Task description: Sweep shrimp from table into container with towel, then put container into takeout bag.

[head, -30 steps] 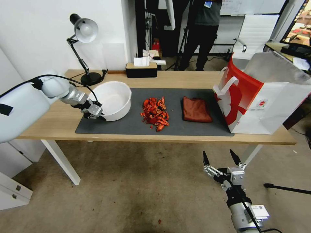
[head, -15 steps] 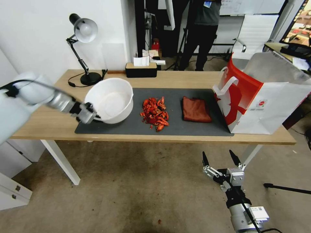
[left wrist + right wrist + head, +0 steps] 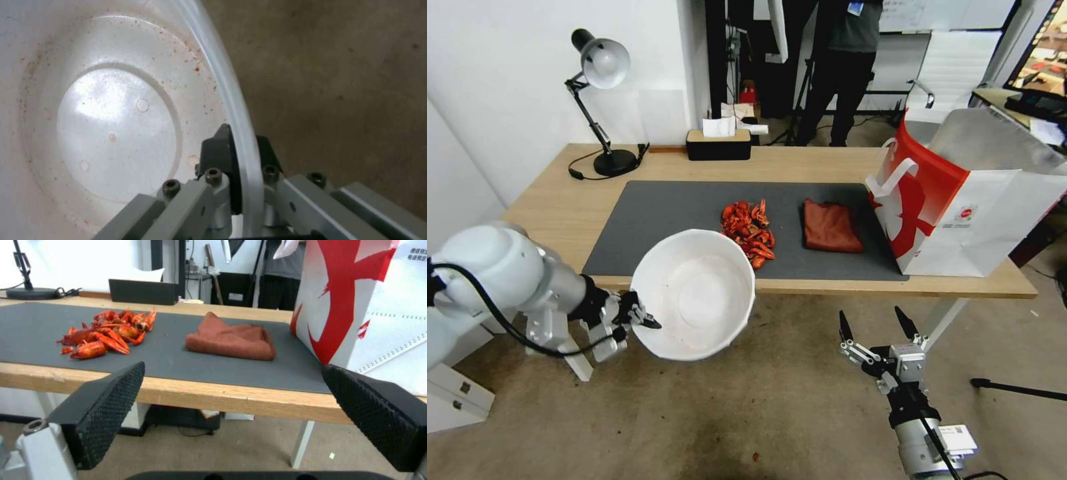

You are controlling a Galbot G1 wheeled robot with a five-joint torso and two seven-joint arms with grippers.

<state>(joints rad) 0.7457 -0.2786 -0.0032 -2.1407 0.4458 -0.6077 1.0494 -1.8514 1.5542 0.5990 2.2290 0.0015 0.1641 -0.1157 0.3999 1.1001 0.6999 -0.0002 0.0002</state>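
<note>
Surface (image 3: 854,285) edge sits behind the container (image 3: 697,293), which my left jaws (image 3: 639,316) clamp by the rim, mouth tilted up just in front of the shrimp (image 3: 747,228). Towel (image 3: 831,226) lies right of the heap, nearer my right jaws (image 3: 872,325), which are spread apart in front of the edge.

Desk (image 3: 827,164): light wood top, white legs.
Mat (image 3: 660,207): dark grey, laid on the desk.
On mat: shrimp (image 3: 748,227) heap at centre; towel (image 3: 830,227) just beside it to the right, apart.
Right end: takeout bag (image 3: 960,207), upright, open.
Back edge: desk lamp (image 3: 602,100), black tissue box (image 3: 718,143).
</note>
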